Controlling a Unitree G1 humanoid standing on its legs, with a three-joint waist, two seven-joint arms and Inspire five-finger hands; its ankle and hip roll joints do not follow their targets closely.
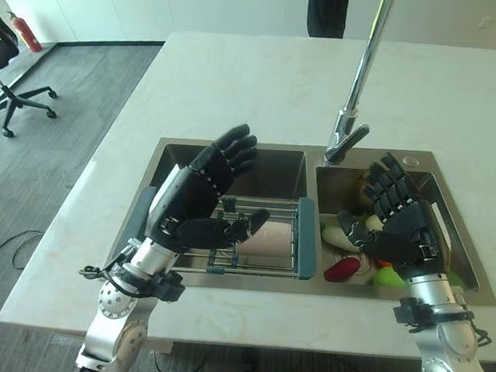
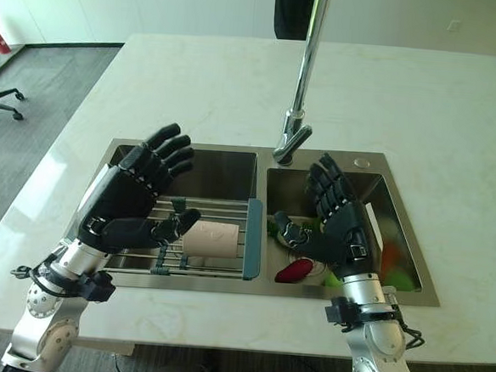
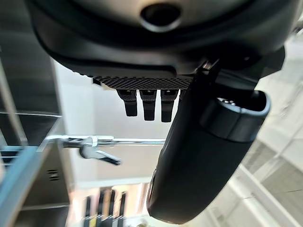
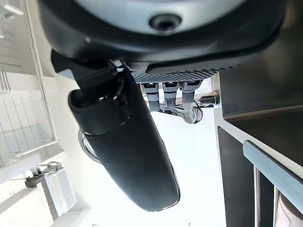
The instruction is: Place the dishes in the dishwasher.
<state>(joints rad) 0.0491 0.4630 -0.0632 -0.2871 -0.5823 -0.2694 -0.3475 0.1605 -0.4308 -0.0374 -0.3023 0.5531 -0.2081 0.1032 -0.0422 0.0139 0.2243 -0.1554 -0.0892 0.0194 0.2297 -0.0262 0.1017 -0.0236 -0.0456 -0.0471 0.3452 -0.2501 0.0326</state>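
Both hands, left [image 1: 198,193] and right [image 1: 401,221], are held above the sink [image 1: 305,283], fingers spread, nothing gripped. A vegetable [image 1: 344,238] in the right basin should be approached from above and grasped around its body.

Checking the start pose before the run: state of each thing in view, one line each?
left hand: open, raised over the left basin, holding nothing
right hand: open, raised over the right basin, holding nothing
rack: set across the left basin
pink cup: lying on its side on the rack
vegetables: lying in the right basin
faucet: no water running
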